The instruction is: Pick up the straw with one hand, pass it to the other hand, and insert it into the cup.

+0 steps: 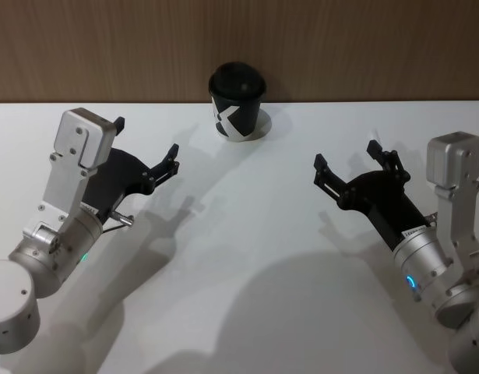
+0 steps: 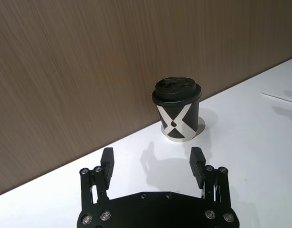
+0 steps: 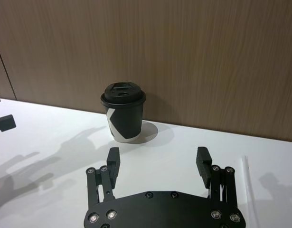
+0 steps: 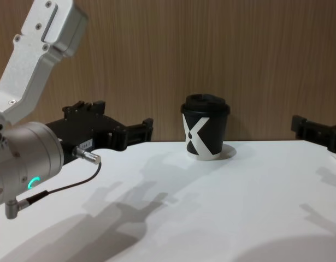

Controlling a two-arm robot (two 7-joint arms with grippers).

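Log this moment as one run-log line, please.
left gripper open, empty | right gripper open, empty | straw flat on table | cup upright, lidded

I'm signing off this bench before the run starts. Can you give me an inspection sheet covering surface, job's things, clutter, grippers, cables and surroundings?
Surface: white table, flat, with the arms' shadows on it.
Job's things: cup upright with its lid on, at the back by the wall; straw lying flat on the table beside the right gripper, not yet picked up.
Clutter: nothing seen.
Grippers: left gripper and right gripper are both open and empty, one on each side of the cup and nearer the robot.
Cables: thin black cable loops off the left arm.
Surroundings: wood-panel wall behind the table.
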